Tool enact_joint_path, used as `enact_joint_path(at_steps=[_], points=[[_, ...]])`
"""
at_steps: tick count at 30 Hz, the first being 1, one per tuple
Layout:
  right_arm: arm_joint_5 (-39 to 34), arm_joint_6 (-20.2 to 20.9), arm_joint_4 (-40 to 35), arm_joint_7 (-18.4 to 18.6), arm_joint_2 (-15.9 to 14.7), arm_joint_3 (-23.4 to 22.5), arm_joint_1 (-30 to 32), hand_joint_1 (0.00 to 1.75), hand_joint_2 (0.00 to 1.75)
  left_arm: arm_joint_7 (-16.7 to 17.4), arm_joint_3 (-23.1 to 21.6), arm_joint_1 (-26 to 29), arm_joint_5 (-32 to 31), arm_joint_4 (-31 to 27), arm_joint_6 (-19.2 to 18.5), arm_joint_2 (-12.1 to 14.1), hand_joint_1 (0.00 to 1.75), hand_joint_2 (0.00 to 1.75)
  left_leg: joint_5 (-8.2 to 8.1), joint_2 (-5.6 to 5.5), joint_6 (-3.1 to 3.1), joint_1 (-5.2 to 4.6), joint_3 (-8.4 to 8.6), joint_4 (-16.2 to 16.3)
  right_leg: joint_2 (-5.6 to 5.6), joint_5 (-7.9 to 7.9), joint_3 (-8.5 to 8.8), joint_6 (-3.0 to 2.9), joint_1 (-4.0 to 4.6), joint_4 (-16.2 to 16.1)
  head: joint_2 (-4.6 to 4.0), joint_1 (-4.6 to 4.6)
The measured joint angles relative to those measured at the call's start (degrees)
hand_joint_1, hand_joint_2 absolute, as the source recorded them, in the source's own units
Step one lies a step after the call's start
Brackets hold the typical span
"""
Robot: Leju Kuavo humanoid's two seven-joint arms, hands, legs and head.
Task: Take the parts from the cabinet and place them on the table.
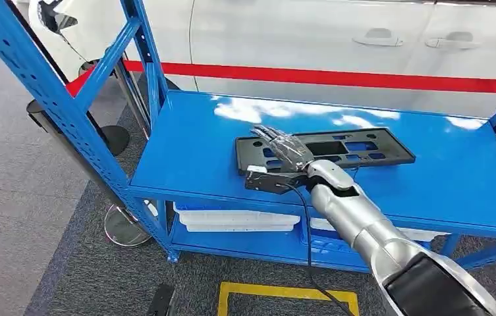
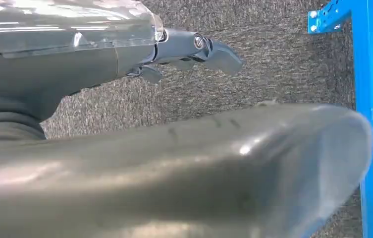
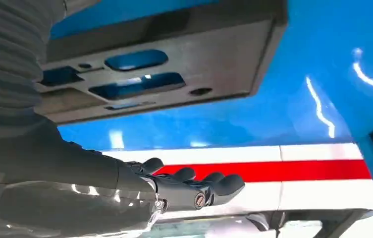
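Presently, the right hand (image 1: pixel 283 146) is hovering with fingers spread, holding nothing, over the left end of the flat black slotted plastic panel (image 1: pixel 337 148), which is lying on the glossy blue metal shelf (image 1: pixel 186 151). Judged step: reaching to grasp; next, fingers must close on the panel's edge. The left hand (image 2: pixel 194 49) is hanging slack, empty, over grey carpet. White trays (image 1: pixel 235 219) are sitting beneath the shelf; a white car (image 1: pixel 337 46) is standing behind.

Layout: top shelf of the cabinet

The part (image 1: pixel 337 149) lies flat on the top shelf (image 1: pixel 186 158), midway between its left and right edges. The right hand (image 1: pixel 283 146) extends over the part's left end. Trays (image 1: pixel 235 220) sit on the lower shelf, beneath. A car (image 1: pixel 337 39) stands behind the cabinet's rear edge.
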Motion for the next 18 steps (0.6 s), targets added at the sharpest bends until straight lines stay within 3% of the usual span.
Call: enact_joint_path(at_steps=[10, 18], points=[[2.34, -0.35, 4.72, 1.36, -0.24, 1.62, 0.00, 0.00, 1.75, -1.05, 0.44, 0.23, 0.63, 0.00, -0.22, 0.02, 0.00, 0.00, 0.00, -0.01, 0.00, 0.00, 0.00, 0.00, 0.00, 0.00, 0.03, 0.00, 0.00, 0.00, 0.00, 0.00], [0.07, -1.42, 9.80, 2.67, -0.22, 1.97, -0.72, 0.00, 1.75, -1.25, 0.74, 0.78, 0.68, 0.00, -0.44, 0.11, 0.00, 0.00, 0.00, 0.00, 0.00, 0.00, 0.00, 0.00, 0.00, 0.00, 0.01, 0.00, 0.00, 0.00, 0.00, 0.00]])
